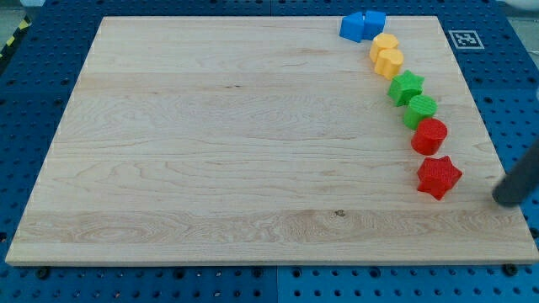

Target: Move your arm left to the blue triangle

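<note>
Two blue blocks touch at the board's top right: the left one [353, 27] looks like the triangle, the right one [375, 20] looks like a cube. My tip [506, 198] rests on the board near its right edge, to the right of the red star [439, 177]. It is far below and to the right of the blue blocks and touches no block. The rod rises out of the view's right edge.
Blocks curve down the board's right side: two yellow blocks [383, 44] [391, 62], a green star [406, 87], a green block [422, 109], a red cylinder [429, 135]. The wooden board [219, 143] lies on a blue pegboard. A marker tag [464, 39] sits past the top right corner.
</note>
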